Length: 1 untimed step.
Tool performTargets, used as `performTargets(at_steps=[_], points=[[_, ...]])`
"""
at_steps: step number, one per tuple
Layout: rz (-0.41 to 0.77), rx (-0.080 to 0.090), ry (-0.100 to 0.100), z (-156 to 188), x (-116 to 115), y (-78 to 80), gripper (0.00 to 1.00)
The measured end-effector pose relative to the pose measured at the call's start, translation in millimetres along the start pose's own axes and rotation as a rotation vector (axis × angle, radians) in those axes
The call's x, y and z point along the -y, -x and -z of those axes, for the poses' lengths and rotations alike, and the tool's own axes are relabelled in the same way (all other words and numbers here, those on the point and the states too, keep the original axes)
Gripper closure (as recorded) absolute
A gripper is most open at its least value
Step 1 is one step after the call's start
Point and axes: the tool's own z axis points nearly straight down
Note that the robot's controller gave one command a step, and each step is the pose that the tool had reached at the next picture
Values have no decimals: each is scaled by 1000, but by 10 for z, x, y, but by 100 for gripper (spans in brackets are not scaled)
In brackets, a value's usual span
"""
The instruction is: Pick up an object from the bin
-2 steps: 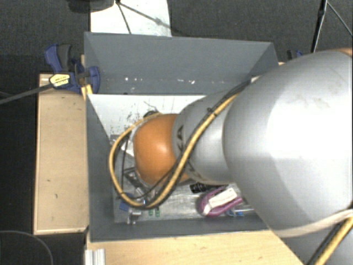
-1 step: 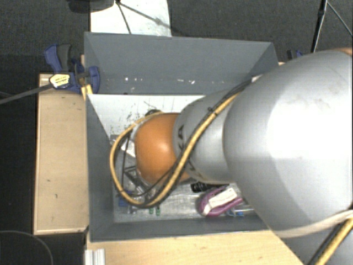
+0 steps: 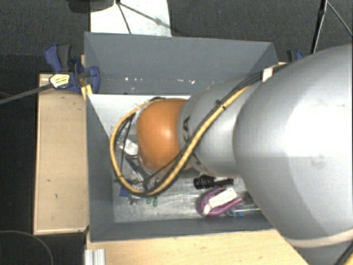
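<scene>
So the big silver arm (image 3: 287, 148) comes in from the right and covers most of the grey metal bin (image 3: 176, 59). Its rounded orange wrist cover (image 3: 159, 131) sits over the left half of the floor, with a yellow cable (image 3: 212, 117) looping round it, down close to the floor at the front.

The gripper (image 3: 133, 187) pokes out under the cover's lower left, low in the bin near the sloped left wall and not far from the front wall. Tight corner, not much room to the left or front. It's mostly hidden by the cover and cables, so I can't tell if it's spread or closed, or if anything is in it.

Nearest loose stuff is a pair of tiny green bits (image 3: 152, 201) on the floor just beside the gripper, toward the front. Further right, well apart from it, there's a small black cylinder-shaped piece (image 3: 212, 181), and just in front of that a purple and white wrapped packet (image 3: 219, 201) near the front wall. The strip of floor between the green bits and the packet looks bare.
</scene>
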Motion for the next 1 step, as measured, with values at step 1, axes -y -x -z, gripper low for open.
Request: performTargets(at_steps=[1], points=[[11,4,4,891,-147,122,100]])
